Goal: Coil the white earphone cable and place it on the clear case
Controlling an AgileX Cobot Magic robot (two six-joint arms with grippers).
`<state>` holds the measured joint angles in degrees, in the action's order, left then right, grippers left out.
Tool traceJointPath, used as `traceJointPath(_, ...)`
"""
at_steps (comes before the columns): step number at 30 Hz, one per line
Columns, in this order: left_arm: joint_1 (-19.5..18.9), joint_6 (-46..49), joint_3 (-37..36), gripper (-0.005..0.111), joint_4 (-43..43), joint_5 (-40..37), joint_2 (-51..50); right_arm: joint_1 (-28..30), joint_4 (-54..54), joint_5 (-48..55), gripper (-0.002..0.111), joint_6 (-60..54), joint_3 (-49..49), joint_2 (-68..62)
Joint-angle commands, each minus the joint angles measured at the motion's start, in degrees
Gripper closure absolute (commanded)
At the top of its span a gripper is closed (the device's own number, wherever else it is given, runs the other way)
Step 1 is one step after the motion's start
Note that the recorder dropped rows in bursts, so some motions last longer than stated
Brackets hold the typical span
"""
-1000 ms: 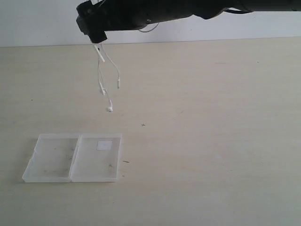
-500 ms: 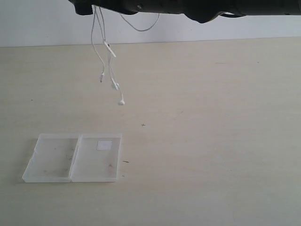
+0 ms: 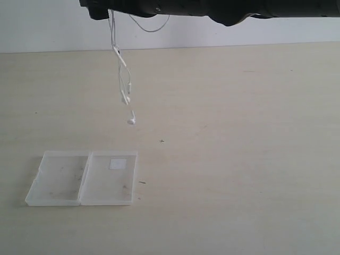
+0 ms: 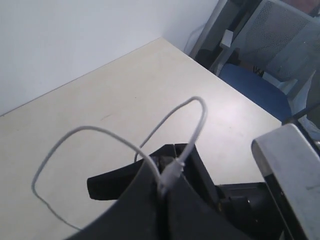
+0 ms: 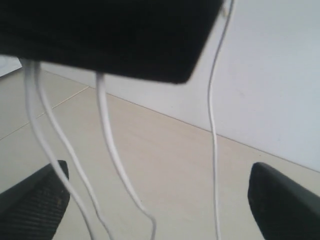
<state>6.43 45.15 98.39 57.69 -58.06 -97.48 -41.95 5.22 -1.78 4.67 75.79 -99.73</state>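
Logged near the front-left corner of the worktop (image 3: 239,159), by the exterior view: the clear case (image 3: 58,186), lying open and flat on pale wood, 2 shallow halves side by side along a hinge, small white sticker (image 3: 117,163) on the half nearer the worktop's middle. Found up in the air over the left half of the worktop, closer to the far edge than the case: the white earphone cable (image 3: 125,98), uncoiled, dangling in loose strands from the black arm (image 3: 212,8) crossing the top of the exterior view. Inline remote (image 3: 119,55) tilted partway down; lowest earbud (image 3: 131,120) hanging free between the far edge and the case, well apart from the case. Slack loop (image 3: 151,31) sagging higher up against the white wall (image 3: 265,32). From the left wrist: left gripper (image 4: 164,189) pinched tight on the cable, thicker white piece (image 4: 172,172) poking out from between the fingers, 2 loops arching up and away to either side. From the right wrist: right gripper (image 5: 160,200) spread wide and gripping nothing, dark fingertips (image 5: 35,200) far apart, 4 white strands dropping between them from beside and beneath a black block (image 5: 100,35) overhead. Cannot separate the 2 arms in the exterior view. Blue chair (image 4: 255,85) past the worktop's corner in the left wrist view.
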Motion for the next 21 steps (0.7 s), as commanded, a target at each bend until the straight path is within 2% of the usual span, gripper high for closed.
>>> traceJointPath(1,-0.17,-0.38,0.4,0.107,1.32,0.5,0.16,-0.04,0.49,0.78,0.018,2.17,-0.02,-0.08)
traceJointPath(14,-0.17,-0.38,0.4,0.107,1.44,-0.08,0.16,-0.04,0.28,2.43,0.021,1.76,0.1,0.55)
traceJointPath(18,-0.17,-0.38,0.4,0.107,1.44,-0.08,0.16,-0.04,0.63,-0.22,0.021,-0.08,0.1,0.91)
traceJointPath(21,-0.17,-0.38,0.4,0.107,1.44,-0.08,0.16,-0.04,-1.63,6.52,0.021,-4.67,0.1,2.07)
